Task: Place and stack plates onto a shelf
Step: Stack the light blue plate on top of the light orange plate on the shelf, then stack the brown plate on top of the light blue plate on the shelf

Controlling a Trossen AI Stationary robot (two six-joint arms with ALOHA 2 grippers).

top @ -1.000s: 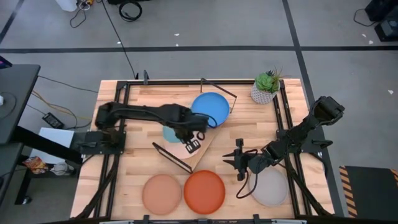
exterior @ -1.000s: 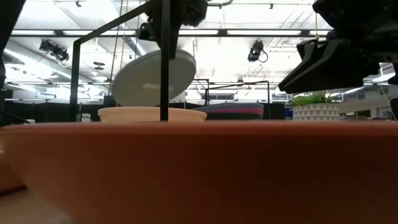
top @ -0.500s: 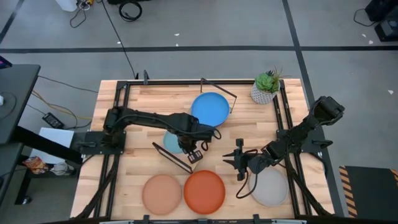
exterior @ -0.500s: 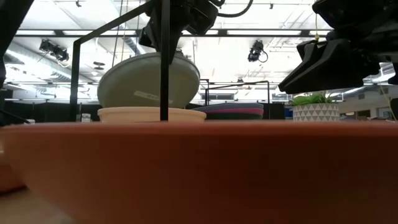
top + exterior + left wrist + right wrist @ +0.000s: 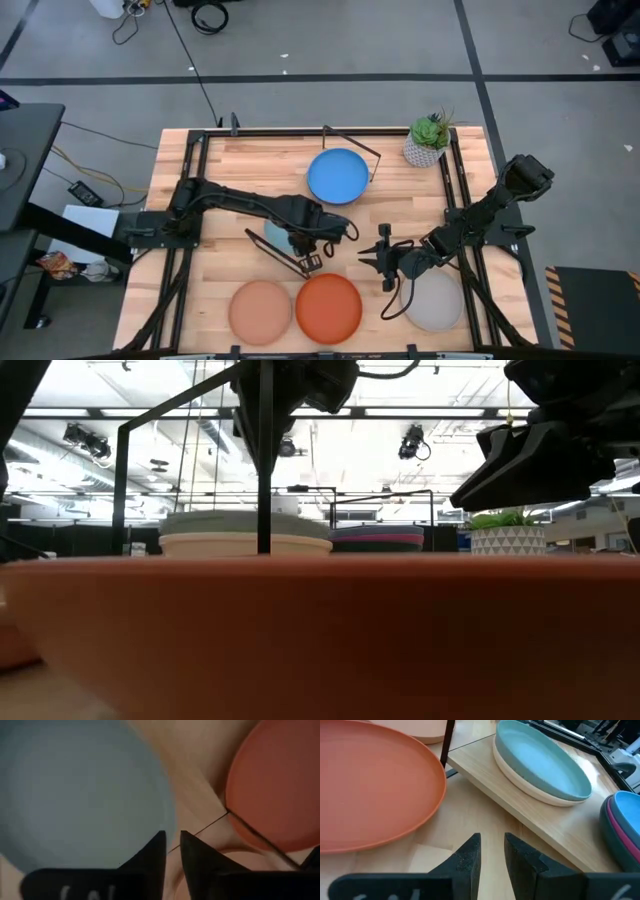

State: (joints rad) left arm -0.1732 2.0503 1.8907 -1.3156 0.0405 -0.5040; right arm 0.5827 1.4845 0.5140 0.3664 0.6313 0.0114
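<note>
My left gripper (image 5: 309,250) is over the near end of the shelf (image 5: 520,815), opening to let go of the light blue plate (image 5: 272,232). That plate lies flat on the cream plate (image 5: 245,546) on the shelf board. At the shelf's far end a blue plate (image 5: 338,175) tops a stack with pink and teal under it (image 5: 625,820). The peach (image 5: 260,310), orange (image 5: 328,307) and grey (image 5: 433,300) plates lie on the table near its front edge. My right gripper (image 5: 368,258) waits, partly open and empty, beside the grey plate. My left gripper has the light blue plate's rim (image 5: 169,805) between its two fingers, one finger over the plate's inside and one outside it. The fingers come from above, pointing down. The plate lies level on the cream plate (image 5: 540,795).
Black wire frames (image 5: 280,255) stand at the shelf's ends, one right beside my left gripper. A green plant in a white pot (image 5: 428,140) stands at the far right corner. Black rails run along the table's left and right sides.
My left gripper has gone down and a little toward the table's near edge. The light blue plate, steeply tilted a second ago, has tipped down flat onto the cream plate. My right arm has kept still.
</note>
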